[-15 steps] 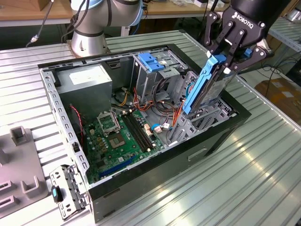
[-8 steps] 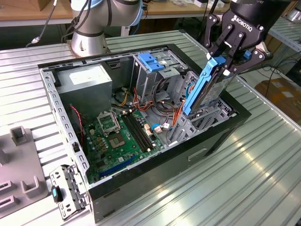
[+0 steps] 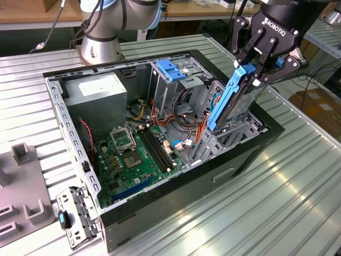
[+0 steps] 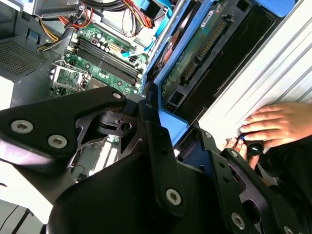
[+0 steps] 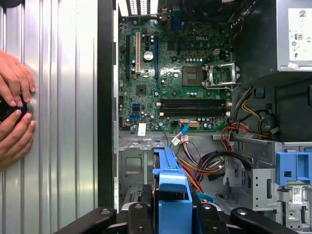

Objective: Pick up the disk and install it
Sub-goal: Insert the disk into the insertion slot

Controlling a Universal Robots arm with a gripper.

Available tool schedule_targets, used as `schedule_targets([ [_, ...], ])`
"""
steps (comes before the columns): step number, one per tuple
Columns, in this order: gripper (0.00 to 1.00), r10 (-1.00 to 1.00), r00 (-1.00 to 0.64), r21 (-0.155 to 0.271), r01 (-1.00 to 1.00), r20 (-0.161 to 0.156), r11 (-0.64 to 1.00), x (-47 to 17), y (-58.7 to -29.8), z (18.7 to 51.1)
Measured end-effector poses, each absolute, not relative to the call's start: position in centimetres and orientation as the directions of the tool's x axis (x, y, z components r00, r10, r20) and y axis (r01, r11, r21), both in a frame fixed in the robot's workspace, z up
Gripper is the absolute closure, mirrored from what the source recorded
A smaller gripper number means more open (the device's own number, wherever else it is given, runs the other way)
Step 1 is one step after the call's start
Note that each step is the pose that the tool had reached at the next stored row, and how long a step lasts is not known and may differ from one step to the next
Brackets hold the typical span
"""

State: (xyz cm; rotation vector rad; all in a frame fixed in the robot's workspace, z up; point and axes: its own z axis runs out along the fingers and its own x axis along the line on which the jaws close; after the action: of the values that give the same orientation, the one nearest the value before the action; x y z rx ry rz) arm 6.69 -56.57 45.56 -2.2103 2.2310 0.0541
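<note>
The black two-fingered pincer (image 3: 257, 68) is clamped on the upper end of the disk (image 3: 233, 104), a flat silver-grey metal hard drive with blue plastic carrier rails along its edges. In the first wrist view its fingers (image 5: 140, 222) press the blue carrier from both sides.

The disk hangs straight below the pincer. Its long axis is steeply tilted and runs from the grip down into the open black computer case (image 3: 176, 213). Its lower end is at the mouth of the grey metal drive bay (image 3: 230, 140), in the case's corner on the exterior view's right. I judge it lifted and part-way entered, not seated. In the second wrist view the green circuit board (image 4: 195, 63) on the drive's underside faces the camera.

Further into the case lie the green motherboard (image 3: 133, 154), the grey power-supply box with its white label (image 3: 96, 93), and a blue plastic latch (image 3: 170, 69) on the neighbouring cage. Outside the case, a person's hands (image 5: 14, 117) rest on the ribbed metal worktop (image 3: 298, 186) around a small dark object, well apart from the disk.

The disk's lower edge is hidden behind the bay wall in the exterior view, and neither wrist view shows clearly how it meets the bay. I cannot tell whether the rails have met the bay's guides.
</note>
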Motion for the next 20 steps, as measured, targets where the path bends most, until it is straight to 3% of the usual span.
schedule_targets([
  [20,0.63,-1.000,-0.006,0.024,-1.000,-0.025,0.006,7.07,-56.58,45.15],
])
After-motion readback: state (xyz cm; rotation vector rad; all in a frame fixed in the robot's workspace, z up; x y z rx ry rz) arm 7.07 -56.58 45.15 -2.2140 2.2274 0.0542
